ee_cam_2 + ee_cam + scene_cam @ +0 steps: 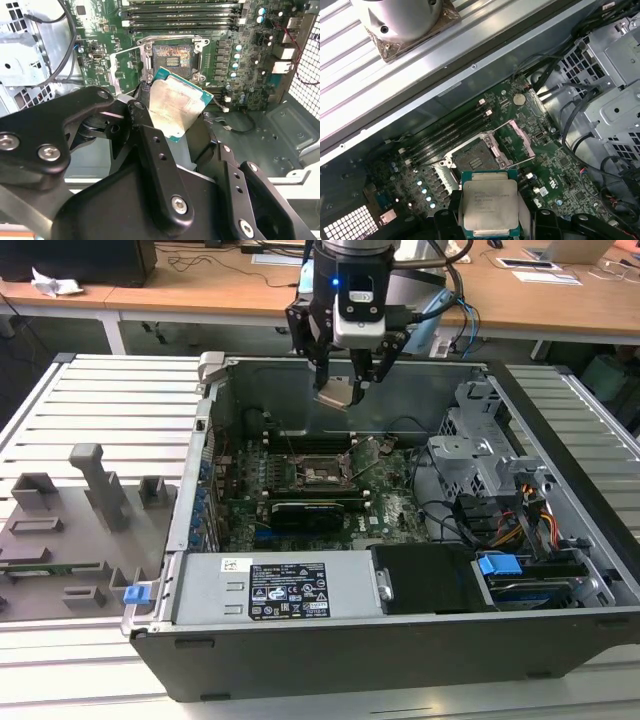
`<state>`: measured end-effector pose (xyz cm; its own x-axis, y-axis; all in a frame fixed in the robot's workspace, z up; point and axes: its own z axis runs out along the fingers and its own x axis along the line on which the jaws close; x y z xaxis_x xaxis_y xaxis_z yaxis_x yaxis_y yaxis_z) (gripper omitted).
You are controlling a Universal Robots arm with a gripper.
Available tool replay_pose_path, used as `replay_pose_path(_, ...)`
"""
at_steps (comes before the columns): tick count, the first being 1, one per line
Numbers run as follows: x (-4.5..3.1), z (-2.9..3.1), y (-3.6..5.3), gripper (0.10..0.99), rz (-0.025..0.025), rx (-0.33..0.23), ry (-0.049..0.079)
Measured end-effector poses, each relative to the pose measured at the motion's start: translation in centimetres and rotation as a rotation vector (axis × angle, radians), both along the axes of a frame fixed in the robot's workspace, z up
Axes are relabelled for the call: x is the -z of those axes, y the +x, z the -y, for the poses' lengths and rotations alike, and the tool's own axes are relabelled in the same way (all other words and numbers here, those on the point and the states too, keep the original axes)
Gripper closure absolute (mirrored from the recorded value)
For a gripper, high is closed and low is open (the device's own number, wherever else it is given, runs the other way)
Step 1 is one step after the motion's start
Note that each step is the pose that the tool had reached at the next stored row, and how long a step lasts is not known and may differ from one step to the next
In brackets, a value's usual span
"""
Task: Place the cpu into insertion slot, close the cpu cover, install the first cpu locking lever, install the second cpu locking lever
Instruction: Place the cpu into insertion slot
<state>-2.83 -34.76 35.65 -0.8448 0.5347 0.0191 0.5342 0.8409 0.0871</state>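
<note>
My gripper hangs over the open computer case, shut on the cpu, which it holds tilted above the motherboard. In the second wrist view the cpu shows its pale tan face with a green rim between the black fingers. The first wrist view shows the silvery-grey top of the cpu. The insertion slot lies bare below, a short way from the chip. The cpu cover stands swung open at one side of the slot.
Memory sticks run along one side of the slot. A drive cage with cables fills the case at the exterior view's right, and a power supply lies at its front. Grey fixtures stand on the slatted table at the exterior view's left.
</note>
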Motion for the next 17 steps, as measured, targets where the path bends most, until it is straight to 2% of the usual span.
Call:
replay_pose_path(10,0.25,0.00,0.00,0.557,0.0000,0.068,0.000)
replay_pose_path(12,0.48,0.00,0.00,0.557,0.0001,0.077,0.000)
replay_pose_path(17,1.67,-0.04,0.01,0.557,-0.0020,0.119,0.000)
